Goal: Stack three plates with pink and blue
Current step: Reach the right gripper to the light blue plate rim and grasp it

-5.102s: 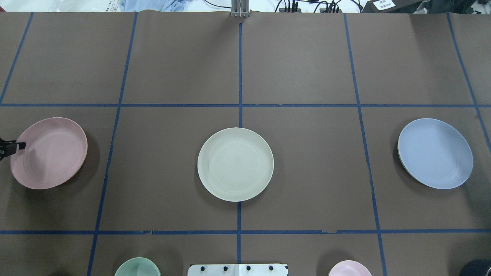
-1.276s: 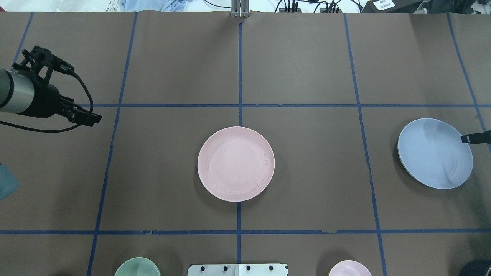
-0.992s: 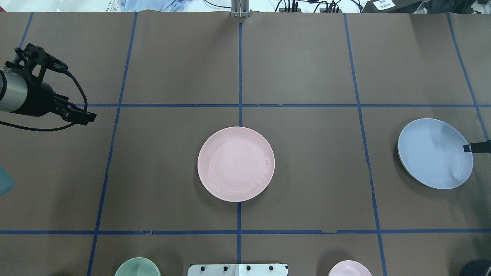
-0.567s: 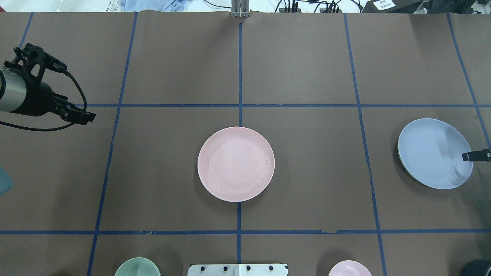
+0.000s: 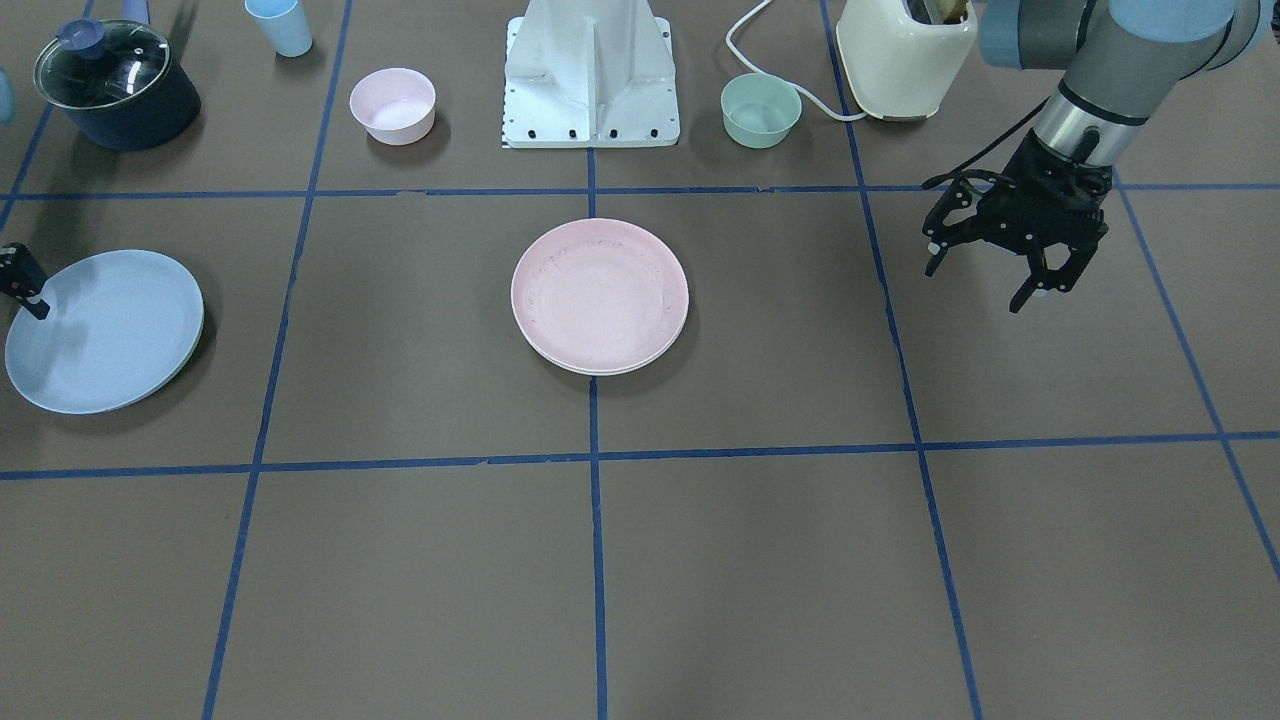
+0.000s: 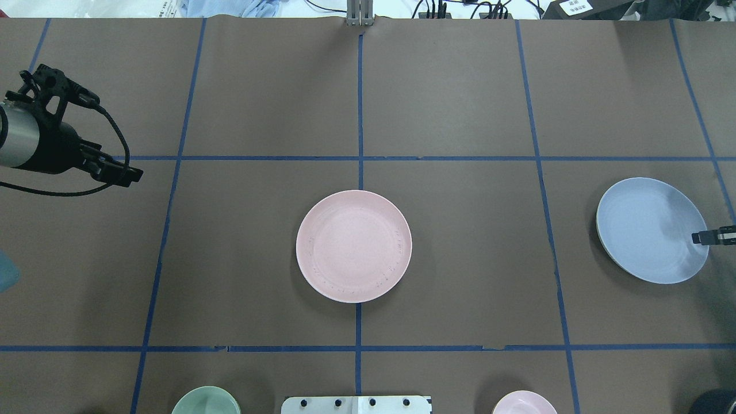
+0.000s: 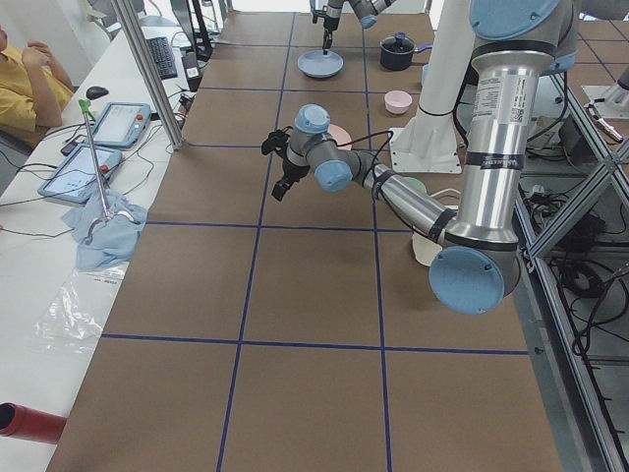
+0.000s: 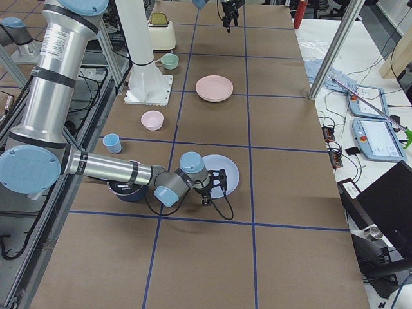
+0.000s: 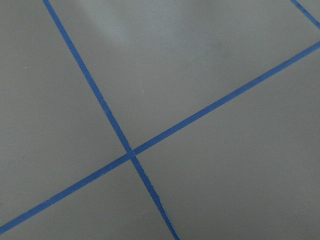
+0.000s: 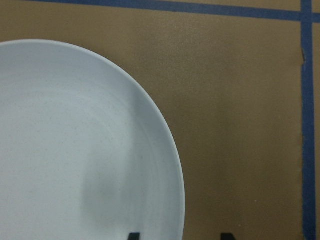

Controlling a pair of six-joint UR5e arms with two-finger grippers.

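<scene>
The pale pink plate (image 6: 353, 246) lies at the table's middle on the cream-white plate (image 5: 600, 371), of which only a thin rim shows beneath it. The light blue plate (image 6: 652, 230) lies alone at the right. My right gripper (image 10: 180, 236) is open, low at the blue plate's (image 10: 75, 150) outer rim, one fingertip over the plate and one outside it; it also shows in the overhead view (image 6: 713, 237). My left gripper (image 5: 978, 288) is open and empty, above bare table far left of the stack (image 6: 129, 175).
Near the robot base (image 5: 592, 70) stand a small pink bowl (image 5: 393, 105) and a small green bowl (image 5: 760, 110). A dark lidded pot (image 5: 115, 85), a blue cup (image 5: 280, 25) and a cream toaster (image 5: 905, 50) stand along the robot's side.
The pink plate went from the far left onto the cream plate at the centre. The left gripper let go and drew back left. The right gripper came down to the blue plate's outer rim.
</scene>
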